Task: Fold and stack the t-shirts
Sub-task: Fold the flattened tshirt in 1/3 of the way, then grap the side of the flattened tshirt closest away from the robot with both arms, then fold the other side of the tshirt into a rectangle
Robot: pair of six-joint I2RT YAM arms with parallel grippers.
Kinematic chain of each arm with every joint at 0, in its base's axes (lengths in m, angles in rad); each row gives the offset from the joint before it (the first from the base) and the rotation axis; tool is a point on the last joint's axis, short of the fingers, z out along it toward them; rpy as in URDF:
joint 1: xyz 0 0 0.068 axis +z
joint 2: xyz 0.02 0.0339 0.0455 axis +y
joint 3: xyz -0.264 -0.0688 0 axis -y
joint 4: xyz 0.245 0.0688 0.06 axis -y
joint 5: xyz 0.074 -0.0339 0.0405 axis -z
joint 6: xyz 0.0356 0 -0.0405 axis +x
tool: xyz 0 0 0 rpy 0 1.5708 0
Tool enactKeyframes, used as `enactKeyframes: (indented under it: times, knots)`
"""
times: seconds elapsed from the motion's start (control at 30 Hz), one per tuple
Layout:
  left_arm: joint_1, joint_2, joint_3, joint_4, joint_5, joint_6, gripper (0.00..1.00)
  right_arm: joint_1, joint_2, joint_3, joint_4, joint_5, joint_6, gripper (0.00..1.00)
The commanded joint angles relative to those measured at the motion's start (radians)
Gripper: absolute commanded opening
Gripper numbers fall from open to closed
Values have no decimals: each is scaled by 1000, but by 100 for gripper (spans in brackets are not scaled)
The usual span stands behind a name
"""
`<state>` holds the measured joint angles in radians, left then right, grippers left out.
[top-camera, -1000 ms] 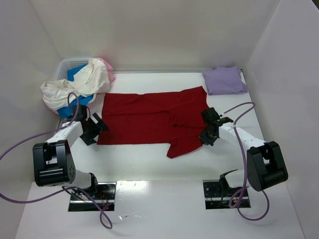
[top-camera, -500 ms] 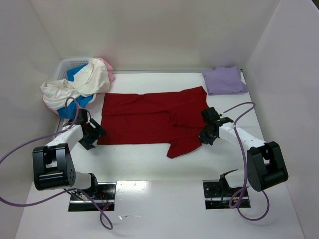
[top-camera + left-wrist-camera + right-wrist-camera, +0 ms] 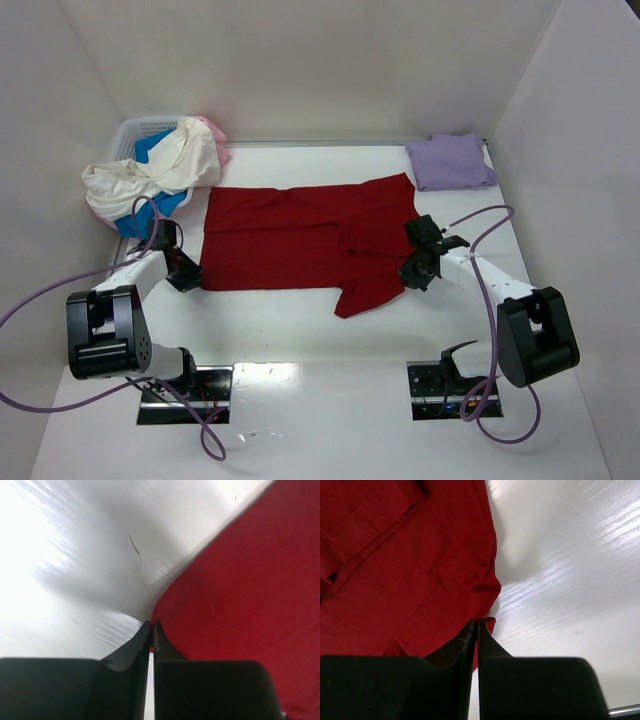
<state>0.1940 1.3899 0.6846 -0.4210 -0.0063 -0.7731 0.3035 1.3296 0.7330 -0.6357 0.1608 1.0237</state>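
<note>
The dark red t-shirt (image 3: 300, 240) lies spread flat across the middle of the table, one sleeve pointing toward the near edge. My left gripper (image 3: 193, 280) is shut on its near-left corner; in the left wrist view the red cloth (image 3: 240, 580) meets the closed tips of that gripper (image 3: 151, 625). At the right edge by the sleeve, my right gripper (image 3: 410, 272) is shut on the shirt, with a fold of red cloth (image 3: 395, 555) pinched at its tips (image 3: 476, 622). A pale lavender t-shirt (image 3: 450, 160) lies folded at the back right.
A white lattice basket (image 3: 140, 130) stands at the back left, with cream-white (image 3: 160, 170), bright blue (image 3: 150, 205) and pink (image 3: 213, 130) shirts spilling out of it. White walls enclose the table on three sides. Purple cables loop beside both arms.
My left gripper has moved slightly, to the red shirt's near-left corner and closed on it from wide open. The right arm and the shirt have hardly moved.
</note>
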Motion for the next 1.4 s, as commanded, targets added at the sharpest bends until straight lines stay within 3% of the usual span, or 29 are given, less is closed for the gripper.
enactKeyframes:
  times: [0.0,0.2,0.5,1.37]
  knots:
    - [4,-5,1,-10,-21,-14,0,9,-33,-3,30,16,15,8]
    - [4,-66,62,-44,-11,21,0,-33,-72,28,7,34,-10,6]
    - [4,-77,277,-45,37,100,0,-101,-96,163,45,-3,-86,3]
    - [4,328,570,143,48,126,0,-178,292,529,284,-18,-191,3]
